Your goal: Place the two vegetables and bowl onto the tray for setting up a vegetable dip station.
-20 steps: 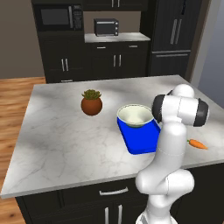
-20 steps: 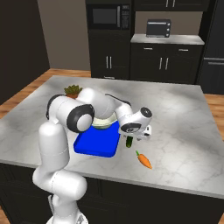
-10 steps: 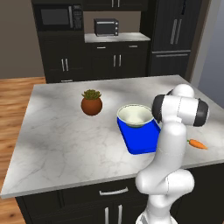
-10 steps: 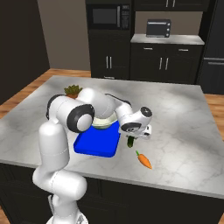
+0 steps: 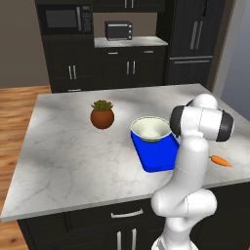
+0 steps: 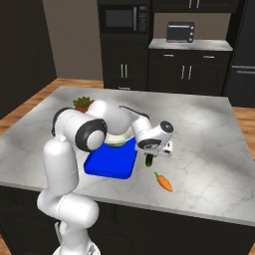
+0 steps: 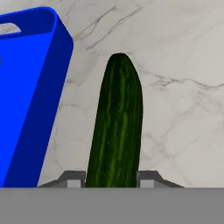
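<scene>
Right now your gripper (image 7: 111, 179) is low over the marble counter (image 5: 73, 156), with its two fingertips (image 7: 72, 178) pressed against either side of the cucumber (image 7: 116, 127), pinching its near end. From the hand view, you'll see the cucumber run from between the fingers up toward 12 o'clock, lying flat on the counter, with the blue tray (image 7: 26, 87) just beside it at 9 o'clock (a strip of marble shows between them, so they are apart). In the right base view, the gripper (image 6: 152, 155) sits at the tray's (image 6: 107, 164) 3 o'clock edge, the dark green cucumber (image 6: 149, 160) showing beneath it. The carrot (image 6: 164, 182) lies on the counter at roughly 5 o'clock from the gripper, near but apart. The bowl (image 5: 151, 129) rests on the far end of the tray (image 5: 156, 155). The potted plant (image 5: 102, 114) stands at 10 o'clock from the bowl.
</scene>
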